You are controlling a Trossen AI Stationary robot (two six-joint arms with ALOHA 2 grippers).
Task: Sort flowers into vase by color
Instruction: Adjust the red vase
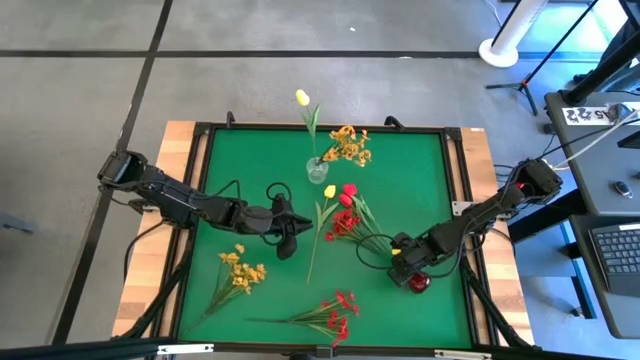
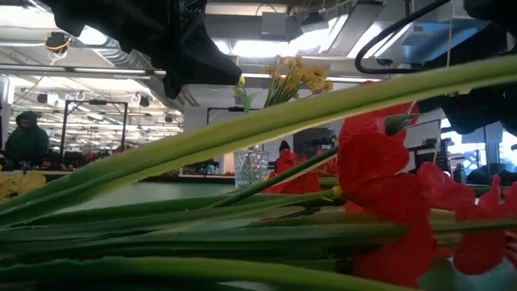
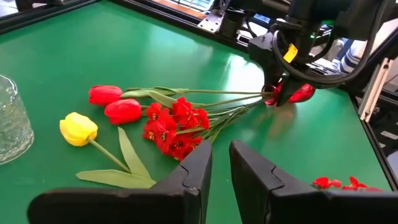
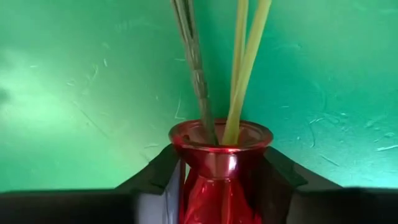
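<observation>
A red glass vase (image 1: 418, 282) lies tipped near the table's right edge, with my right gripper (image 1: 407, 266) shut on it. Green stems (image 4: 239, 68) run out of its mouth. Their red tulips (image 1: 347, 194) and red spray (image 1: 343, 226) lie on the green mat. A clear vase (image 1: 318, 170) stands upright at the far middle, holding a yellow tulip (image 1: 302, 98) and a yellow spray (image 1: 348, 146). A loose yellow tulip (image 1: 329, 191), a yellow spray (image 1: 241, 270) and a red spray (image 1: 336, 316) lie flat. My left gripper (image 1: 286, 230) hovers left of the loose tulip's stem, open by a narrow gap. My right gripper pinches the red vase by its neck (image 4: 221, 163), just below the flared rim, one finger (image 4: 163, 177) on each side. The vase is tipped over, mouth toward the table's middle. The flower heads (image 3: 168, 124) lie on the mat; whether the vase's body touches the mat I cannot tell.
A raised black frame (image 1: 455, 131) and wooden boards (image 1: 478, 165) border the green mat (image 1: 250, 170). Bare mat shows at the far left. The near red spray (image 2: 380, 170) fills the low view. A desk with a laptop (image 1: 620, 255) stands beyond the right edge.
</observation>
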